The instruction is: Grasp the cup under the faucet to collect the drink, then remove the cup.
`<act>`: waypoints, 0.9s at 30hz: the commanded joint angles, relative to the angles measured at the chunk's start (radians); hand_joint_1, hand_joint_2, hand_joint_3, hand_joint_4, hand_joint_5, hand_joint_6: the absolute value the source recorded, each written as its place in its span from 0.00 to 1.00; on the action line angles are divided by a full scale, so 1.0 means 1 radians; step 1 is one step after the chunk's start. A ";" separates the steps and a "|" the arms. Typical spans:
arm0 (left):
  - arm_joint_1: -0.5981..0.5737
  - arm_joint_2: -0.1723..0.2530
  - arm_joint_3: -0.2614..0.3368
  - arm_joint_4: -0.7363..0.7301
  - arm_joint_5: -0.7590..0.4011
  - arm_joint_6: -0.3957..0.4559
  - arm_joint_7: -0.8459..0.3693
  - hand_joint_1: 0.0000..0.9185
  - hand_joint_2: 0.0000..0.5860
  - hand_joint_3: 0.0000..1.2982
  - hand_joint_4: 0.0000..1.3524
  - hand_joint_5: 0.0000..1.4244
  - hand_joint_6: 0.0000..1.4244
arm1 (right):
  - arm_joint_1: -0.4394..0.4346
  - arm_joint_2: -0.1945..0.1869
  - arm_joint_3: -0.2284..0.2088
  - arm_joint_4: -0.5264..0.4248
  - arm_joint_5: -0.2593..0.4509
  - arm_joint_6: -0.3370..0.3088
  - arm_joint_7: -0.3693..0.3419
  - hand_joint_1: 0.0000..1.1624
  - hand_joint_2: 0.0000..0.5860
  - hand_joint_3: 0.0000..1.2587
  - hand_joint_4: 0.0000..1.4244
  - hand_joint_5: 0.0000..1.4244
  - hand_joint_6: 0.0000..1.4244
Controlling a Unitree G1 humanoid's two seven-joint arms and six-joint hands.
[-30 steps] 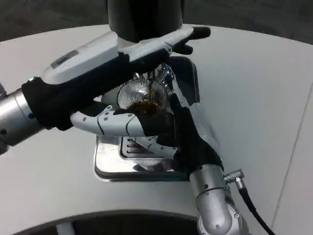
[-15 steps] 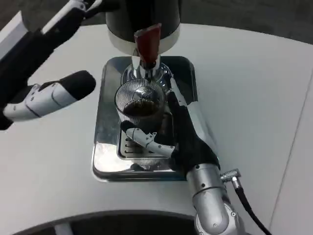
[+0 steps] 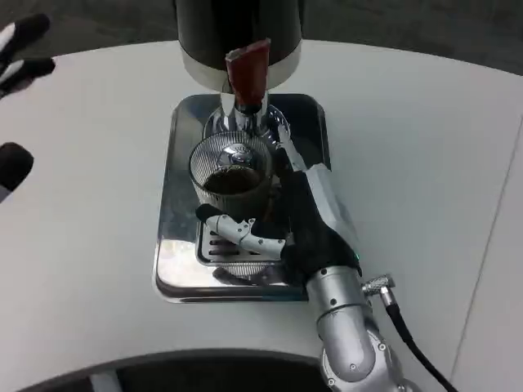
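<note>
A ribbed glass cup (image 3: 231, 171), part full of dark drink, is held above a metal drip tray (image 3: 176, 245) under the faucet (image 3: 247, 73), mid-bench. The right hand (image 3: 306, 212) grips the cup. The left hand (image 3: 16, 57), at the bench's left edge, holds nothing. Collecting looks finished; next, draw the cup away level.

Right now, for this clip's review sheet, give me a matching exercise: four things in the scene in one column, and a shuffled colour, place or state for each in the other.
Things:
1. cup
2. tap handle
3. drip tray
4. left hand

Descriptions:
A. red, above the cup
B. at the picture's left edge, away from the tray
C. ribbed clear glass holding dark drink
D. shiny metal, on the white table

Pairs: 1-C, 2-A, 3-D, 4-B
</note>
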 commanded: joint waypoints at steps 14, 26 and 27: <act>0.156 -0.012 0.015 -0.089 -0.024 0.063 0.011 0.00 0.34 0.05 0.00 0.07 0.05 | -0.053 0.074 -0.041 0.228 0.121 -0.173 -0.123 0.85 0.28 0.34 0.42 0.39 0.48; 0.171 -0.017 0.000 -0.103 -0.024 0.085 0.009 0.00 0.34 0.05 0.00 0.07 0.05 | -0.060 0.074 -0.049 0.242 0.154 -0.243 -0.192 0.93 0.23 0.49 0.54 0.57 0.69; 0.170 -0.018 -0.002 -0.103 -0.023 0.085 0.009 0.00 0.34 0.05 0.00 0.07 0.05 | -0.050 0.075 -0.047 0.226 0.152 -0.242 -0.200 0.93 0.23 0.50 0.55 0.58 0.69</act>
